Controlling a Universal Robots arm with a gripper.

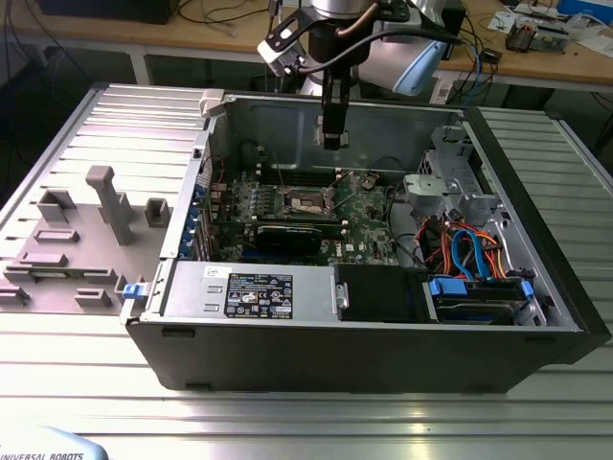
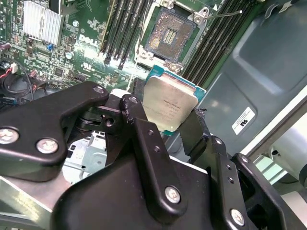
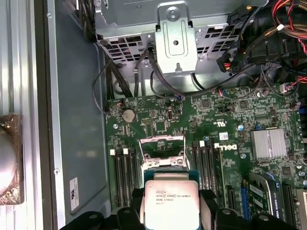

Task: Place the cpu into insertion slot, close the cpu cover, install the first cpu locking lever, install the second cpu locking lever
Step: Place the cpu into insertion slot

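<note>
The gripper [image 1: 332, 137] was clamped on the cpu [image 2: 171, 106], its fingers [image 2: 195, 132] hiding two of the chip's edges. The insertion slot [image 2: 168, 34] sat bare mid-motherboard [image 2: 86, 57], partly cut off in the second wrist view.

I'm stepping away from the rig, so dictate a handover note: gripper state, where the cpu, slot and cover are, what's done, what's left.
Gripper: shut on the cpu, held above the board inside the case.
Slot: bare, nothing seated in it.
Cover: stands open over the slot.
Done: cpu is in the grip, close to the slot.
Left: every step, from seating the cpu on.
</note>
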